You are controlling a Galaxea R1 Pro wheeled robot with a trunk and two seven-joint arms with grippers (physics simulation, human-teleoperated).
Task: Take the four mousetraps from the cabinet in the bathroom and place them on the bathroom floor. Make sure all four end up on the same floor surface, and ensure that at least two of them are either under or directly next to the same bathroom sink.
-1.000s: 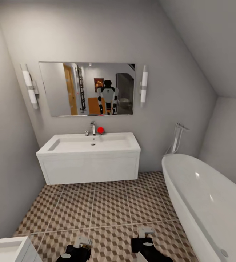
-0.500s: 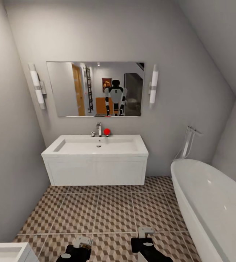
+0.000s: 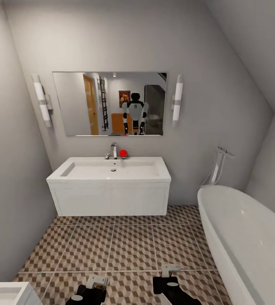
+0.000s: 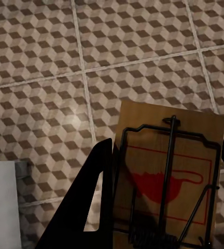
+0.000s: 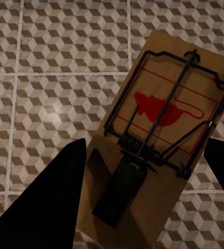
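- One mousetrap (image 4: 166,176) sits between the dark fingers of the left gripper (image 4: 164,207) in the lower right of the left wrist view, held flat over the bathroom floor (image 4: 50,62), its wire bar and red mouse print facing the camera. Clamped on the board, as far as I can judge: one finger lies tight against its edge.
- A second mousetrap (image 5: 164,129) lies slantwise across the centre of the right wrist view, the right gripper (image 5: 143,192) grasping it near the spring end — carried level, likely so it can be lowered straight onto the tiles.
- In the head view both grippers show at the bottom edge, left (image 3: 95,283) and right (image 3: 169,271), held low and close in, a sensible carrying pose while heading for the sink (image 3: 109,169) at mid-frame.
- The traps cannot be made out in the head view — only pale gripper tips above dark wrists.
- The left wrist view cuts off the near end of its trap; the far finger is a sliver at the right edge.
- The bathtub (image 3: 247,237) runs off the lower right; a white corner (image 3: 6,292) is clipped at the lower left.
- A small red object (image 3: 123,153) beside the tap is too small to identify.
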